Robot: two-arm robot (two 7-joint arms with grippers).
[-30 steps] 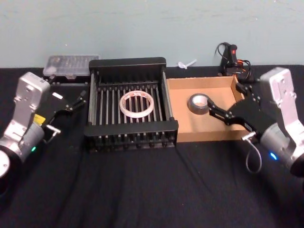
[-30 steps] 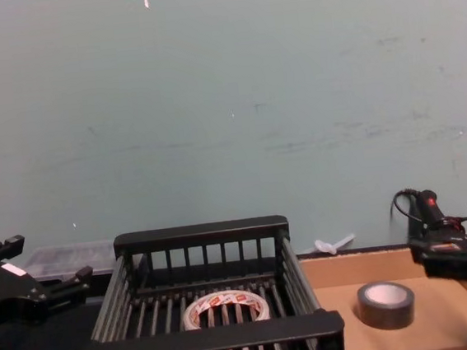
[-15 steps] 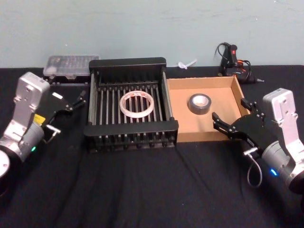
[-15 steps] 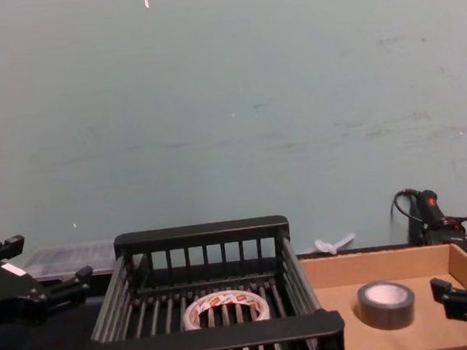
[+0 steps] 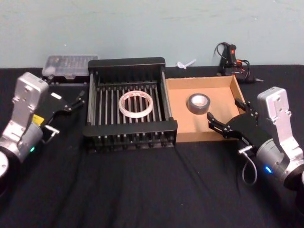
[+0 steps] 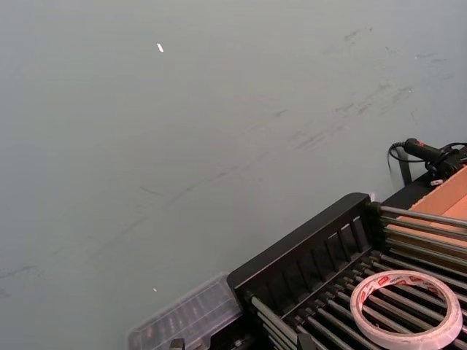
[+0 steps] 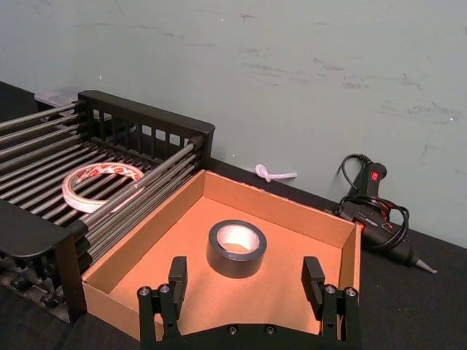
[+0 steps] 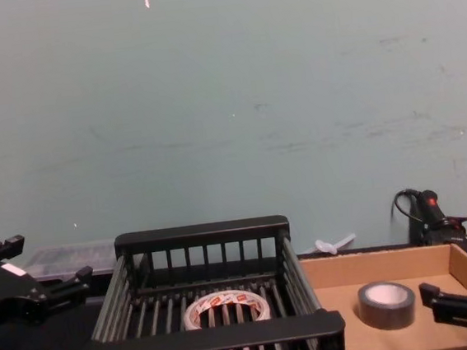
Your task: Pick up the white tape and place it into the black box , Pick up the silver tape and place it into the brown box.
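Since both rolls already lie in their boxes, you have little left but clearing the arms. The white tape [image 5: 136,104] lies flat on the barred bottom of the black box [image 5: 129,62], near its middle. The silver tape [image 5: 199,103] lies flat on the floor of the brown box [image 5: 198,134], toward the far half.

Right pincer [image 5: 220,125]: fingers spread apart, holding nothing, hovering at the front right corner of the brown box, just near of the silver tape and not touching it. In the right wrist view the two fingers [image 7: 177,278] straddle the roll's line with clear space between.

Left pincer [image 5: 70,102]: parked over the tabletop [image 5: 142,190] just left of the black box, fingers parted, empty.

Risks, as judgement:
- The right pincer sits close over the cardboard's low front wall; a low or sideways pull-out could catch the wall and drag the light tray, shifting the silver tape with it.
- A swing of the left arm toward the black box could knock its rim.
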